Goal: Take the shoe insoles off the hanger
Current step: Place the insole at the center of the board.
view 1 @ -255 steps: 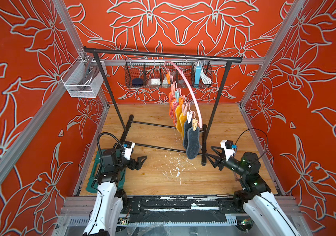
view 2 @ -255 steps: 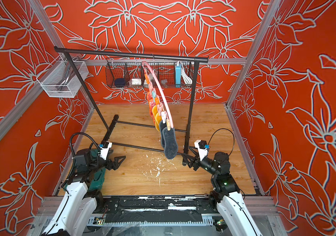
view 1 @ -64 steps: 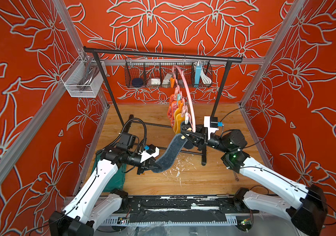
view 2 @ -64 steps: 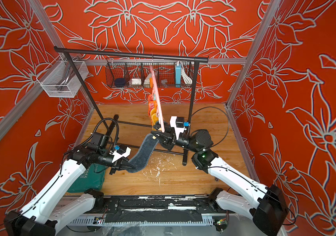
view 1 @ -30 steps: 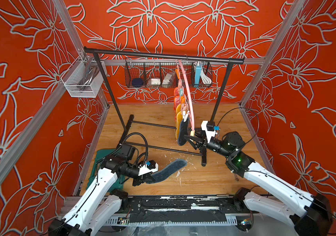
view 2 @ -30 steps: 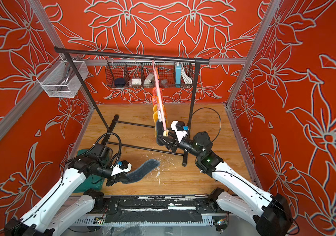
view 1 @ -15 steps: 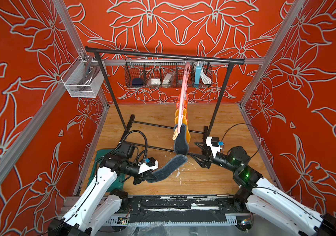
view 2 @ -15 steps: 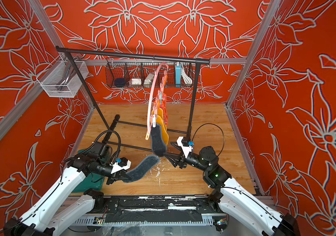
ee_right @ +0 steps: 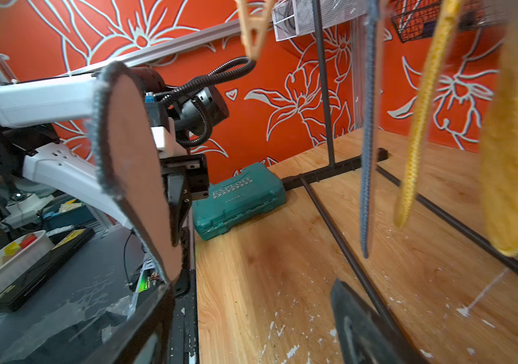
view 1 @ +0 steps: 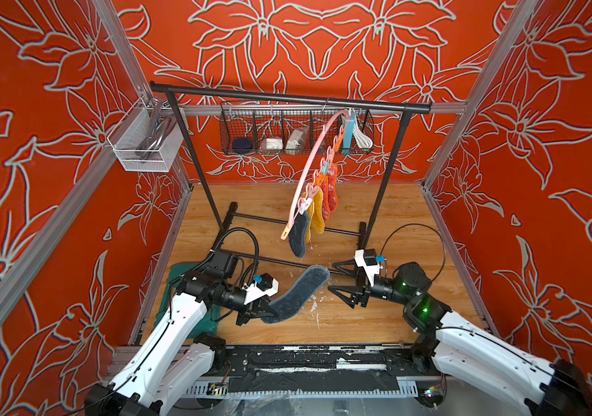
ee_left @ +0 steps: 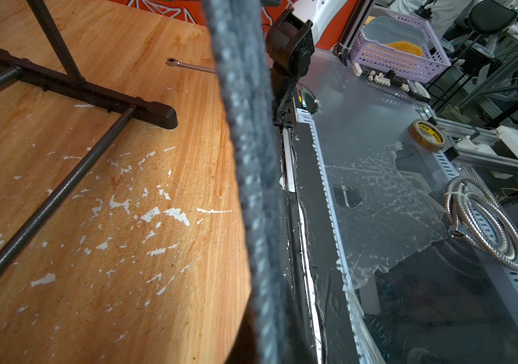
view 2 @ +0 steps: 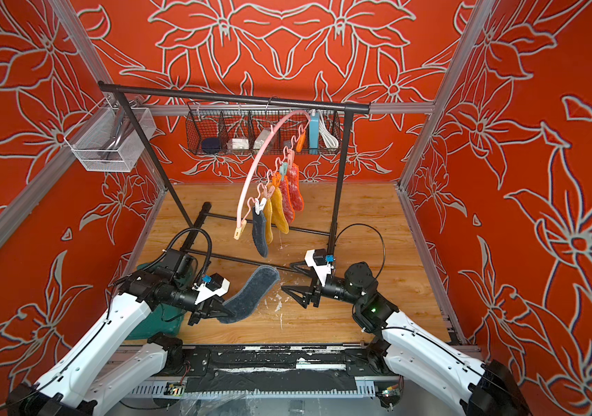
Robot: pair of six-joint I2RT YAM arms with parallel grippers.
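In both top views my left gripper (view 1: 262, 313) (view 2: 217, 309) is shut on the heel end of a dark grey shoe insole (view 1: 298, 293) (view 2: 251, 293), held off the hanger, above the floor. The left wrist view shows this insole (ee_left: 248, 126) edge-on. The pink hanger (view 1: 308, 169) (view 2: 254, 169) hangs from the rack with a dark grey insole (view 1: 298, 234), yellow insoles (view 1: 317, 216) and red-pink insoles (view 1: 331, 194) clipped on. My right gripper (view 1: 331, 276) (ee_right: 251, 331) is open and empty, right of the held insole's tip. An empty clothespin (ee_right: 253, 28) hangs at the hanger's end.
The black rack (view 1: 287, 97) stands in front of a wire basket (view 1: 294, 133) at the back; its base bars (ee_left: 71, 82) cross the wooden floor. A white mesh basket (view 1: 143, 144) hangs on the left wall. A green case (ee_right: 238, 198) lies by my left arm.
The hanger has swung with its remaining insoles. My right gripper has opened wider. My left gripper keeps hold of the grey insole, nearly in place.
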